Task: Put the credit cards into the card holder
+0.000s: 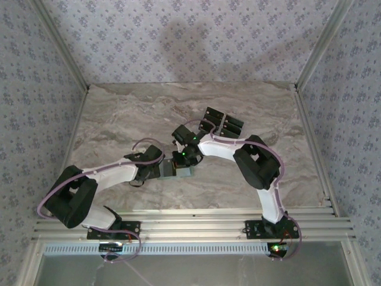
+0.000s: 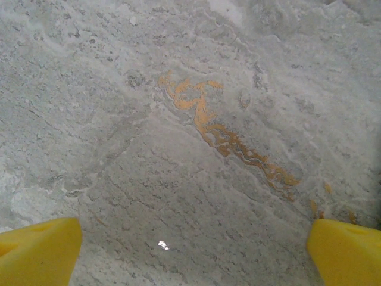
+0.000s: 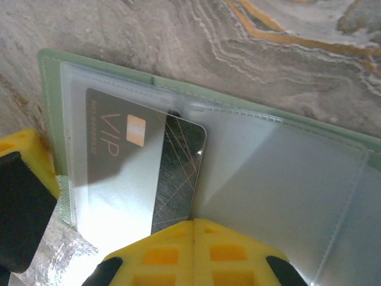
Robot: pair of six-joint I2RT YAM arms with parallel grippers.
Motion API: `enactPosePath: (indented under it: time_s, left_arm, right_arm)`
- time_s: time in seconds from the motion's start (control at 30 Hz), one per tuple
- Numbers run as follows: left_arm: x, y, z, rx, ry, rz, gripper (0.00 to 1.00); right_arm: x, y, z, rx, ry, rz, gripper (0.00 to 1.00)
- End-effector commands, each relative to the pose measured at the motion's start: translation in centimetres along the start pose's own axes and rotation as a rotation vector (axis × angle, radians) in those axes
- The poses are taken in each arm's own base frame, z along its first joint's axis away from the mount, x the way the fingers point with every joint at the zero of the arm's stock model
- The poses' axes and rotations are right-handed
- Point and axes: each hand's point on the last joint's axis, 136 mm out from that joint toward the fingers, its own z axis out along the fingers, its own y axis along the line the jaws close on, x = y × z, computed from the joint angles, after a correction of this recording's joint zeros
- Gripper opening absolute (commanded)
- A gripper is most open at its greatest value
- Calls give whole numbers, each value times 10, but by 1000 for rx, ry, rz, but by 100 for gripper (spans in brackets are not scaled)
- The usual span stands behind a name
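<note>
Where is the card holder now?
In the top view, the card holder lies open near the middle of the table, beneath the shut right gripper, a credit card partly inside.

Table (image 1: pixel 119 113) centre blocked by left arm (image 1: pixel 113 173) and right arm (image 1: pixel 256 161) meeting over card holder (image 1: pixel 186 173), credit cards (image 1: pixel 223 122) just beyond, far-left and right-hand marble open for passage.

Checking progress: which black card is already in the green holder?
The VIP-printed card, partly under the clear sleeve of the holder. The other cards lie grouped on the table, farther back.
</note>
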Motion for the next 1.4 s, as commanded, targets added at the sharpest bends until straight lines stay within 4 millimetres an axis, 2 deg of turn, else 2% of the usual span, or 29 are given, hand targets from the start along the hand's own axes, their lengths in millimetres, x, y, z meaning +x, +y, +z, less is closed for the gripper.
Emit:
enactPosePath:
  time_s: [0.0,0.5,0.6,0.67,0.77,0.9,1.0,1.13,1.2,1.37]
  left_arm:
    - [14,0,11,-6,49,10,100]
    - [14,-6,11,2,49,20,100]
    - [14,-7,9,5,48,21,100]
    - [12,-7,7,8,42,17,100]
    - [8,-8,2,17,33,10,100]
    - [-2,-9,-8,34,8,-5,100]
    - [-8,-11,-14,43,-5,-7,100]
    - [-12,-11,-17,40,-12,-6,100]
    - [-14,-10,-17,35,-15,-9,100]
    - [-13,-11,-15,28,-8,-3,100]
  right_arm:
    - [0,8,7,-19,19,0,7]
    - [-7,30,14,-100,26,-10,7]
    - [-8,31,9,-107,14,-19,9]
    - [-11,27,0,-98,-16,-19,13]
    - [-12,9,-10,-72,-50,9,17]
    - [-2,-20,-9,-38,-39,59,17]
    - [7,-35,-8,-14,-30,81,17]
    - [10,-42,-15,8,-44,85,17]
    - [24,-53,-15,37,-25,98,16]
    - [20,-46,-27,14,-54,86,16]
